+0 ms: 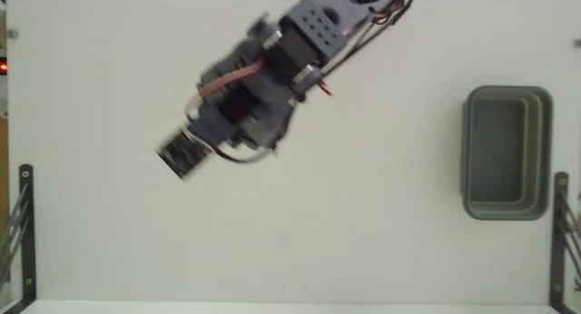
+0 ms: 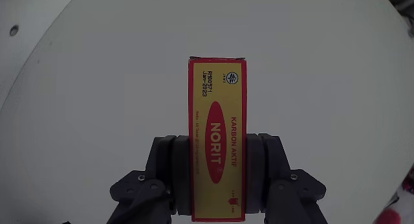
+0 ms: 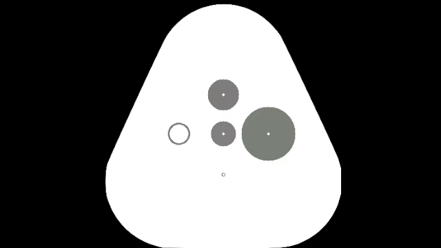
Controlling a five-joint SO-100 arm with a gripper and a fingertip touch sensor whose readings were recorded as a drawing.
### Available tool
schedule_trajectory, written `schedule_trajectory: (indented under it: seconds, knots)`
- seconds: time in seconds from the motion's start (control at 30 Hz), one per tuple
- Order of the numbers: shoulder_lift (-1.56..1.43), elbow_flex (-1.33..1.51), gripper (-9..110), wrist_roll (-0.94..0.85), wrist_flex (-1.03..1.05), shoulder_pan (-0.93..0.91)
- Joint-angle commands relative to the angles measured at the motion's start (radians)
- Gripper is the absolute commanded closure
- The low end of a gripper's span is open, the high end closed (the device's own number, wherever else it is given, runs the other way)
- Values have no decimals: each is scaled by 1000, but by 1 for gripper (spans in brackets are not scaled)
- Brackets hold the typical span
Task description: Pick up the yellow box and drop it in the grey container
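In the wrist view the gripper (image 2: 218, 185) is clamped on the yellow box (image 2: 217, 136), one dark finger (image 2: 171, 172) pressed against its left long edge and the other against its right. The box stands lengthwise between them, its far end reaching well past the fingertips toward the top of the picture. Its face is yellow with a red border and a red oval carrying the word NORIT (smaller print reads KARBON AKTIF beside it, and a stamped code sits near the far end). Behind the box there is only the pale table (image 2: 323, 68), with a small dark hole near the upper left corner.

In the fixed view the arm (image 1: 272, 69) comes in from the top, right of centre, and stretches down and to the left. The gripper (image 1: 186, 152) is at its lower-left end, and it looks blurred there. The box cannot be made out in this view; only a dark, smeared shape shows at the tip. Red and dark cables run along the arm.

The grey container (image 1: 507, 152) sits on the white table (image 1: 363, 223) at the right side of the fixed view, well apart from the gripper, its long side running up and down the picture. Its inside looks bare. Black metal brackets (image 1: 25, 232) stand at the lower left and lower right edges.
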State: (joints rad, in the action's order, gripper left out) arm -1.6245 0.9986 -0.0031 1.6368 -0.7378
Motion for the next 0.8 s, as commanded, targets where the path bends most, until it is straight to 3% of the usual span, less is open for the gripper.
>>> schedule_trajectory:
  seconds: [0.0,0.77]
  knots:
    - [-26,-25,63,3,-10,48]
    - [-17,41,63,3,-85,551]
